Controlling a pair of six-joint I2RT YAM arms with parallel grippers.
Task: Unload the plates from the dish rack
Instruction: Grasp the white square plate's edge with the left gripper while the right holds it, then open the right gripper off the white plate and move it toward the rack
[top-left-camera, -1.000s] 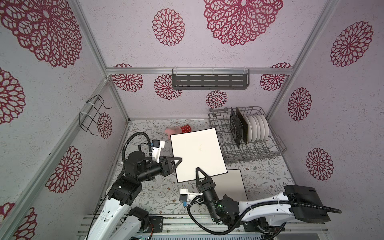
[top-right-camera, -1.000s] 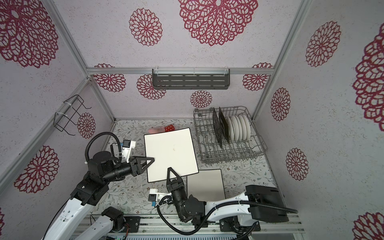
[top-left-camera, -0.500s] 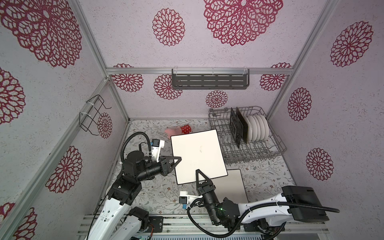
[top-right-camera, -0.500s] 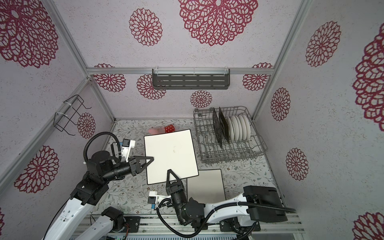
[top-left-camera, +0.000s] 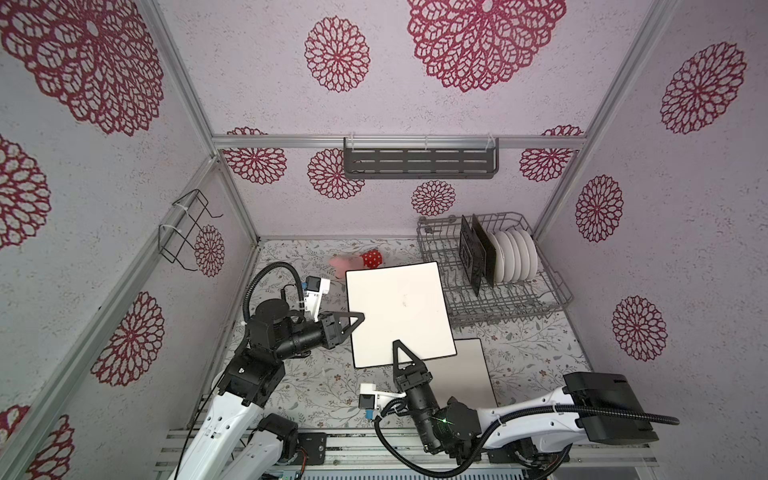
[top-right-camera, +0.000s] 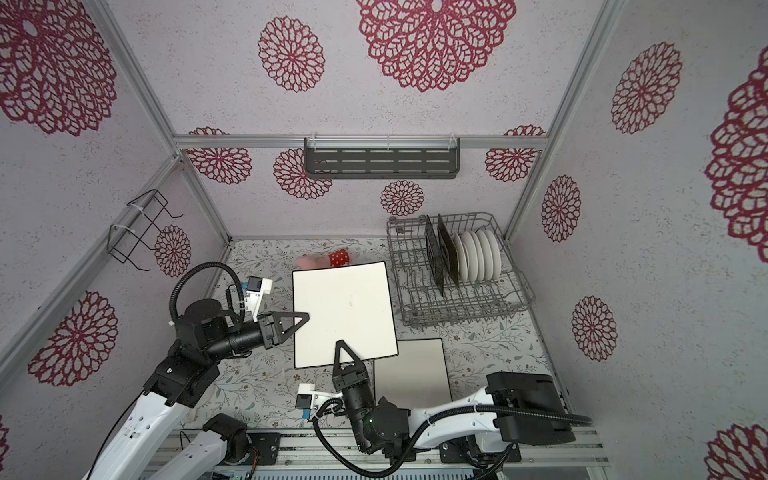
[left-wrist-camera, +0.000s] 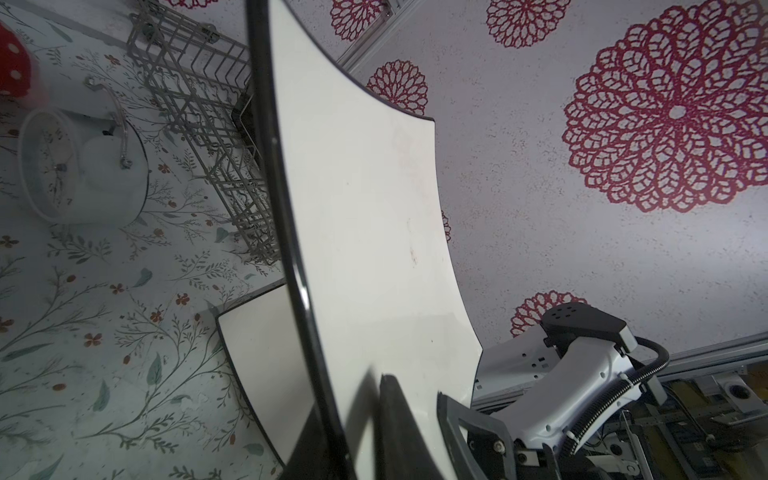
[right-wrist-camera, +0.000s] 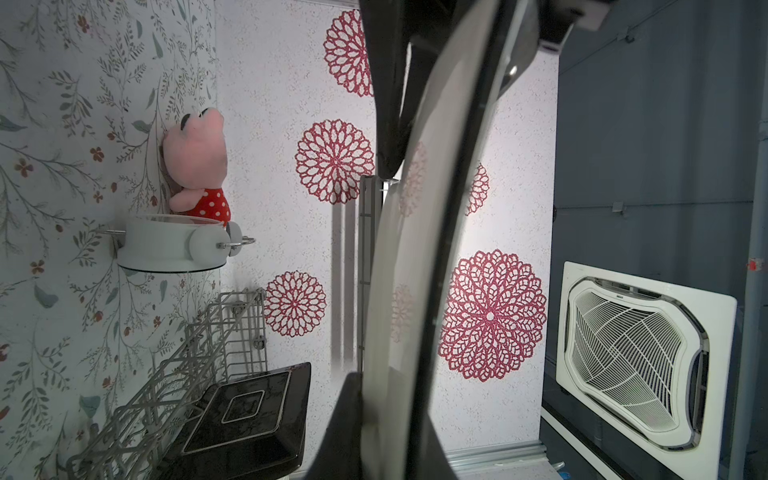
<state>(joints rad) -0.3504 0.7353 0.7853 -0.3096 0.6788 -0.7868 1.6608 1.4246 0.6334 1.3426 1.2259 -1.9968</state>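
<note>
- The right gripper (top-left-camera: 399, 348) is pinching the near edge of the big white plate (top-left-camera: 399, 311), jaws closed on it.
- The left gripper (top-left-camera: 356, 319) is clamping its left edge.
- The plate is lying face up above the table (top-left-camera: 532, 349).
- The dish rack (top-left-camera: 552, 291) is holding the remaining plates (top-left-camera: 513, 259) upright at the far right.

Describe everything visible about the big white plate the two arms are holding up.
The large white plate is rectangular with rounded corners, a thin black rim and a glossy, ceramic-looking face bearing faint smudges. It is held above the table, face up toward the top cameras. The left claw is shut on its left edge and the right claw on its near edge. It partly overlaps a similar plate lying flat on the table, and sits left of the dish rack.
</note>
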